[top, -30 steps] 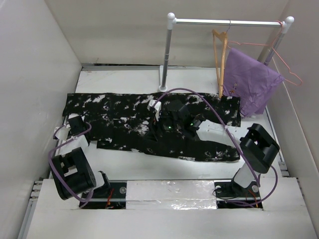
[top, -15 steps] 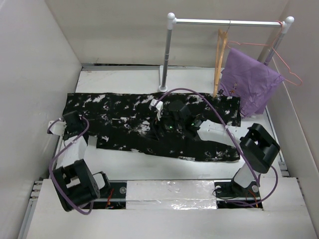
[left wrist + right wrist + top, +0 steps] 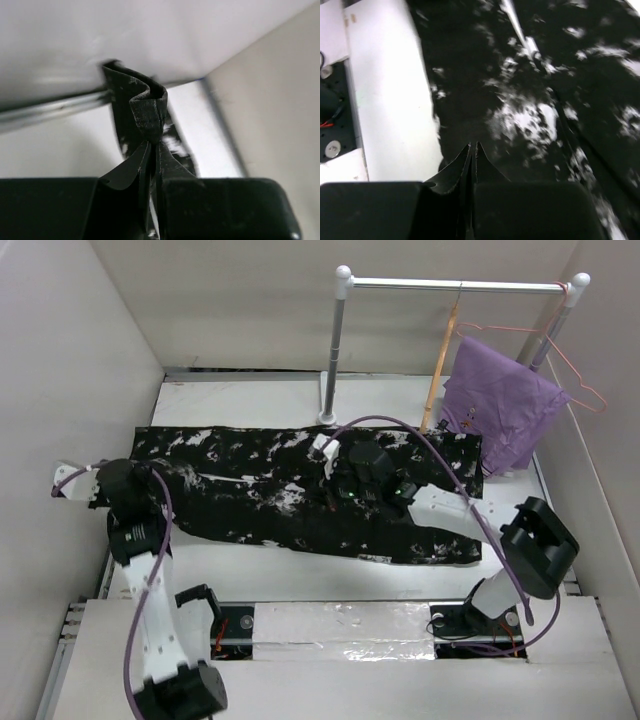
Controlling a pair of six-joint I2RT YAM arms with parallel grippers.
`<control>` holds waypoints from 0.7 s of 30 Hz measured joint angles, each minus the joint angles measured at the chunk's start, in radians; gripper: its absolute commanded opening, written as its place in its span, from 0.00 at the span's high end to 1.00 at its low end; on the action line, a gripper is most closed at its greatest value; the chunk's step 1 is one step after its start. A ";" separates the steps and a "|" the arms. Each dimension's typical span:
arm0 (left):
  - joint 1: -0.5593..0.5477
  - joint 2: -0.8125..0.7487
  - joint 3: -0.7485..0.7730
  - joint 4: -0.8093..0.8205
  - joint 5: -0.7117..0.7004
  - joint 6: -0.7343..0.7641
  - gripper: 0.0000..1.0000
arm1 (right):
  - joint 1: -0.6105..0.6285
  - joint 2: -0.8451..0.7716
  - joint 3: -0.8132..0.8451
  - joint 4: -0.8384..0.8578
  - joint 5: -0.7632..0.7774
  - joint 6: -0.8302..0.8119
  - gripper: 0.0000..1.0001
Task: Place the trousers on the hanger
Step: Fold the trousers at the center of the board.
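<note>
The trousers [image 3: 250,475], black with white speckles, lie flat across the table from left to right. My left gripper [image 3: 150,478] is at their left end. In the left wrist view my left gripper [image 3: 153,145] is shut on a raised fold of the trousers [image 3: 145,107]. My right gripper [image 3: 338,498] is above the middle of the trousers. In the right wrist view my right gripper [image 3: 473,146] is shut, its tips above the dark cloth of the trousers [image 3: 530,115]. The tan wooden hanger [image 3: 438,370] hangs edge-on from the rail.
A white rail [image 3: 450,285] on posts stands at the back right. A purple cloth [image 3: 500,405] on a pink wire hanger [image 3: 575,375] hangs from it beside the wooden one. White walls close in the left, the back and the right. Bare table [image 3: 250,400] shows behind the trousers.
My left arm swung left and rose, and its gripper closed on the trousers' left end. My right gripper shut above the trousers' middle. The wooden hanger turned on the rail.
</note>
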 measured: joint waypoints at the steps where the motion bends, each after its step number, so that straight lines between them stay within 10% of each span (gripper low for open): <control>1: -0.020 -0.063 0.011 -0.004 -0.016 0.018 1.00 | -0.004 -0.021 -0.020 0.000 0.020 -0.002 1.00; 8: -0.078 -0.348 0.126 -0.050 -0.042 0.073 1.00 | -0.139 -0.269 -0.299 -0.010 0.229 0.100 1.00; 21: -0.366 -0.416 0.369 -0.078 -0.193 0.289 1.00 | -0.738 -0.574 -0.594 -0.111 0.386 0.223 0.67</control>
